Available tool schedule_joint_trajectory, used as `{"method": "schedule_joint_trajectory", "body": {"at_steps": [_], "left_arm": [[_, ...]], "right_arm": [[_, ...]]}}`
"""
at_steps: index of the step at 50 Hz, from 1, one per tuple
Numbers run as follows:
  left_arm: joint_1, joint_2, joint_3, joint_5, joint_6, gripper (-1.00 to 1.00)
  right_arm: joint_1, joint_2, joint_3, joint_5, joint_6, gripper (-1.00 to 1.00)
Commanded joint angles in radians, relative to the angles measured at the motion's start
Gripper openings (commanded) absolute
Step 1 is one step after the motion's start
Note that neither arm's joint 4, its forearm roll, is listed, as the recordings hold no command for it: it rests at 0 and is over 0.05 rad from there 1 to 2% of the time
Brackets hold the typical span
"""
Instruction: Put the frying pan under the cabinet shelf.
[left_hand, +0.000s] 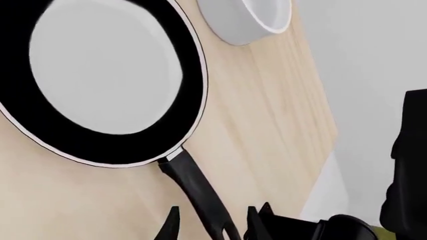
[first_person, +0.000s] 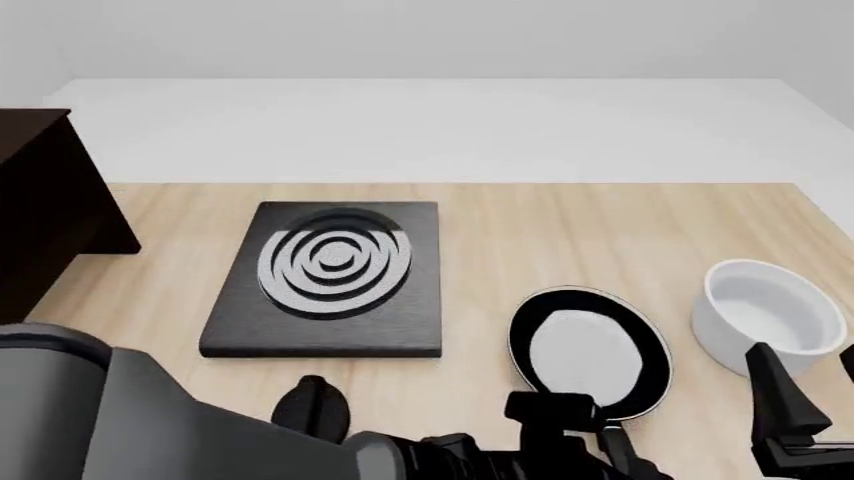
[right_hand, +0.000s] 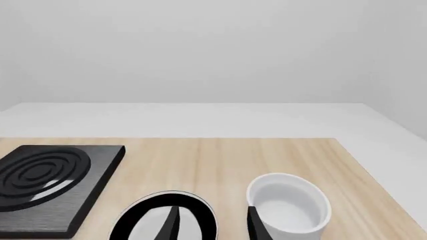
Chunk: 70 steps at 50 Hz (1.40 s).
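Note:
The frying pan (first_person: 587, 350), black with a pale grey inside, lies flat on the wooden table at the near right. Its thin black handle (left_hand: 193, 182) runs toward me between the fingers of my left gripper (left_hand: 213, 222), which is open and straddles it with small gaps on both sides. In the front view the left gripper (first_person: 611, 440) sits at the bottom edge, over the handle. My right gripper (first_person: 787, 415) hangs open and holds nothing, at the near right by the bowl. The dark brown cabinet (first_person: 47, 200) stands at the far left, cut off by the frame; its shelf is mostly out of view.
A flat black square plate (first_person: 327, 280) with grey rings lies between the cabinet and the pan. A white deep bowl (first_person: 767, 315) stands just right of the pan. The table's right edge (first_person: 834, 235) runs close to the bowl.

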Motion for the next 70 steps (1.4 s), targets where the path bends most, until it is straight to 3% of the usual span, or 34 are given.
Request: {"method": "schedule_joint_trajectory", "body": {"at_steps": [1, 39, 52, 53, 62, 70], "left_arm": [[-0.003, 0.024, -0.008, -0.032, -0.017, 1.00], [-0.036, 0.137, -0.023, -0.165, -0.101, 1.00], [-0.010, 0.184, -0.003, -0.235, -0.146, 1.00], [-0.011, 0.184, 0.003, -0.242, -0.150, -1.00], [0.032, 0.178, 0.035, -0.272, -0.168, -1.00], [0.076, 0.141, 0.110, -0.343, -0.243, -1.00]], "right_arm": [[0.000, 0.000, 0.000, 0.000, 0.000, 1.00], [0.000, 0.000, 0.000, 0.000, 0.000, 1.00], [0.000, 0.000, 0.000, 0.000, 0.000, 1.00], [0.000, 0.000, 0.000, 0.000, 0.000, 1.00], [0.000, 0.000, 0.000, 0.000, 0.000, 1.00], [0.000, 0.000, 0.000, 0.000, 0.000, 1.00]]}}
